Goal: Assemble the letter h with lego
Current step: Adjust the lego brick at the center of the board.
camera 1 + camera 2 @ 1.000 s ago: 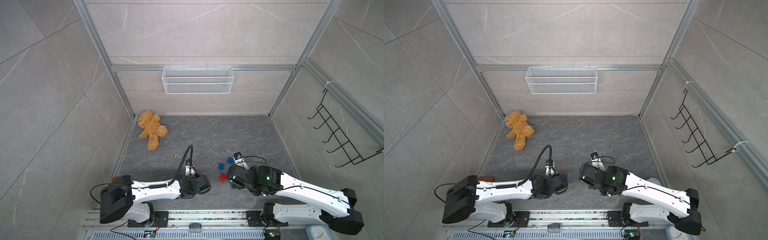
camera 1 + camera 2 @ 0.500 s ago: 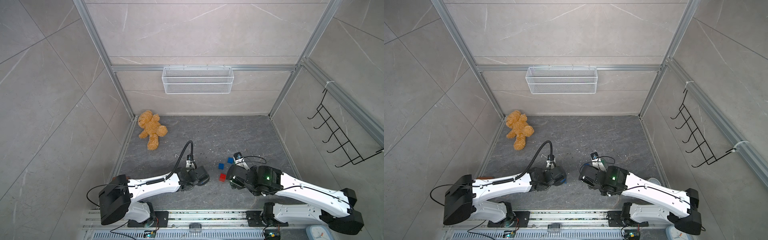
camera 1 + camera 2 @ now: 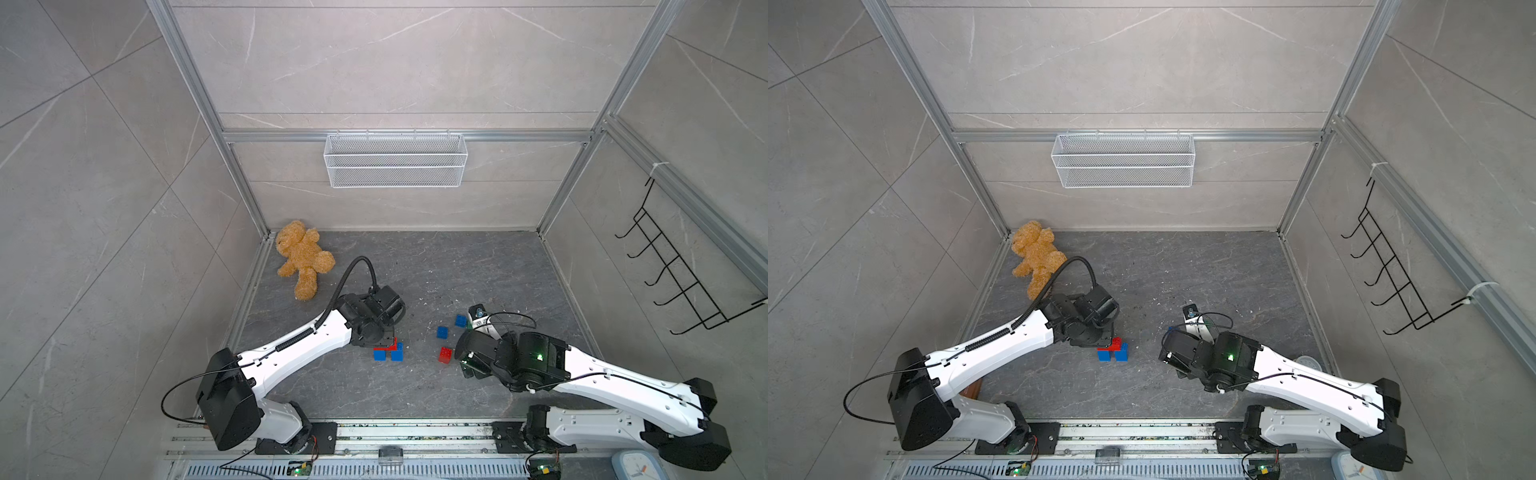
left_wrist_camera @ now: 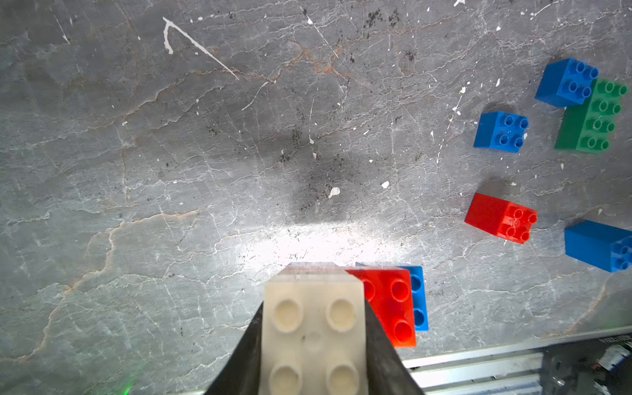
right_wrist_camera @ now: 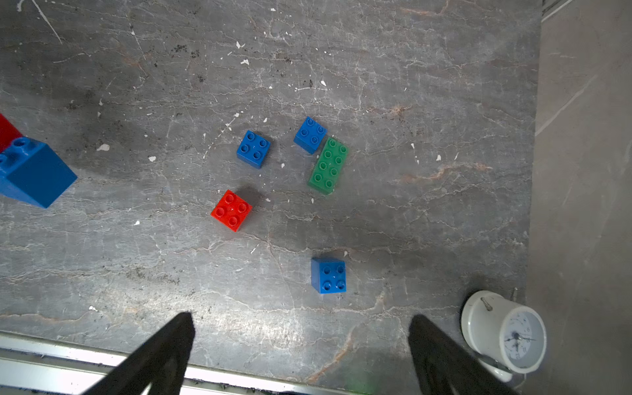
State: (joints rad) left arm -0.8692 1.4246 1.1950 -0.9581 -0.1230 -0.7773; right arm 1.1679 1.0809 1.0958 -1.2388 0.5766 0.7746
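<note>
Lego white brick (image 4: 313, 328) | light, stiff, slick: we pinch flat sides | left hand (image 4: 313, 307) grips it, lower ctr | right hand (image 5: 301, 319) wide, empty

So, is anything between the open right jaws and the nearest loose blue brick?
Nothing visible. The right gripper, jaws open, has only bare table between it and the blue brick, which stands alone. The red brick lies beyond it, and the clock is off to the side.
</note>
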